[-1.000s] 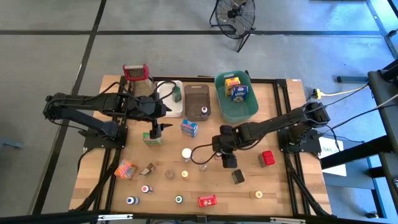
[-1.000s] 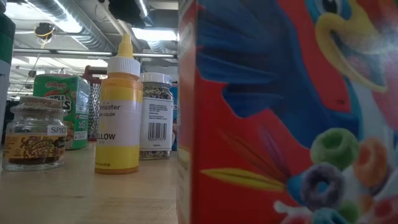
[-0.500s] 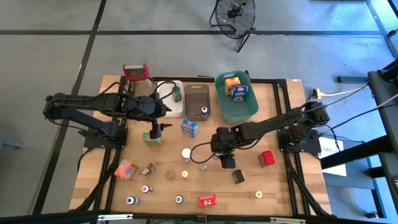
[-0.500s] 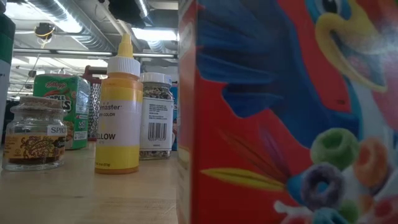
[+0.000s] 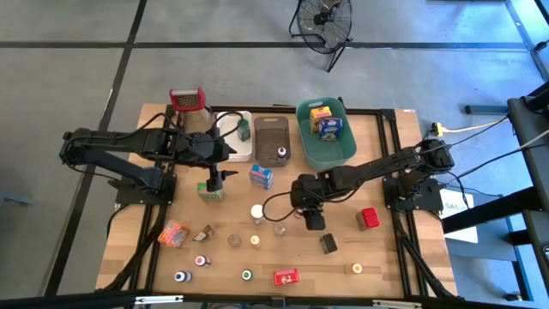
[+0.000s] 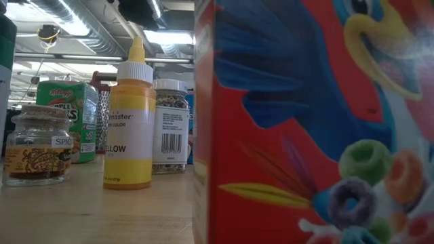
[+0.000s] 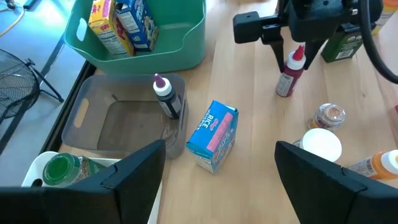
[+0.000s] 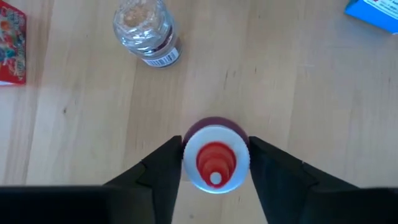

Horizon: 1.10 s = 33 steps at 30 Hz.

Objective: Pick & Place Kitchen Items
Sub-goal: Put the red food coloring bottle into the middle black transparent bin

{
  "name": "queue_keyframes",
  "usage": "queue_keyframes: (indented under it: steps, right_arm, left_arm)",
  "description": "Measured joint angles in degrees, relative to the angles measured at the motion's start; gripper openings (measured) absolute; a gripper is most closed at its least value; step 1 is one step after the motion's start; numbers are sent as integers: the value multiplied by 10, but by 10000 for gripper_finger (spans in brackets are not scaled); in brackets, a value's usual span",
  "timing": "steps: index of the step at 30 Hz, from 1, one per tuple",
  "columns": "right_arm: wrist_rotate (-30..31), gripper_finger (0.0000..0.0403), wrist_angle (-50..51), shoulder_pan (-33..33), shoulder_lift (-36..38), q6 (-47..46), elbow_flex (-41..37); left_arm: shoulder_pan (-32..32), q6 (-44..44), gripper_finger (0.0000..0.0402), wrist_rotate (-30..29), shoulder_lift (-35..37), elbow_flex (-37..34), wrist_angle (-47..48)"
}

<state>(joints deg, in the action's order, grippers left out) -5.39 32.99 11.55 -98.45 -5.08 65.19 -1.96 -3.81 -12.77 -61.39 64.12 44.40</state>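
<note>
On wooden worktop (image 5: 386,257), upright red-tipped bottle (image 8: 215,163) squarely between right gripper (image 8: 215,171) fingers (image 8: 163,168), pressing its cap; left gripper (image 7: 217,180) spread, idle.

Wooden table (image 5: 386,257), landmark. At its far edge, in a row: steel box grater with red handle (image 5: 187,100), white bin (image 5: 228,130), brown bin (image 5: 271,129) and teal bin (image 5: 329,154). Beyond the table, on the grey floor: black fan (image 5: 323,21).
</note>
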Motion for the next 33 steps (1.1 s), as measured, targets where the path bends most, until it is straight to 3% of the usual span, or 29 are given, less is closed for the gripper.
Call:
queue_keyframes:
  steps: [5,17,24,33]
  right_arm:
    - [0,151,0,0,0,2,0]
    - [3,150,37,0,0,17,20]
    - [39,149,168,0,0,36,120]
    - [123,149,361,-30,0,83,312]
  left_arm:
    - [0,0,299,0,0,0,0]
    - [0,0,299,0,0,0,0]
    - [0,0,299,0,0,0,0]
    - [0,-5,299,0,0,0,14]
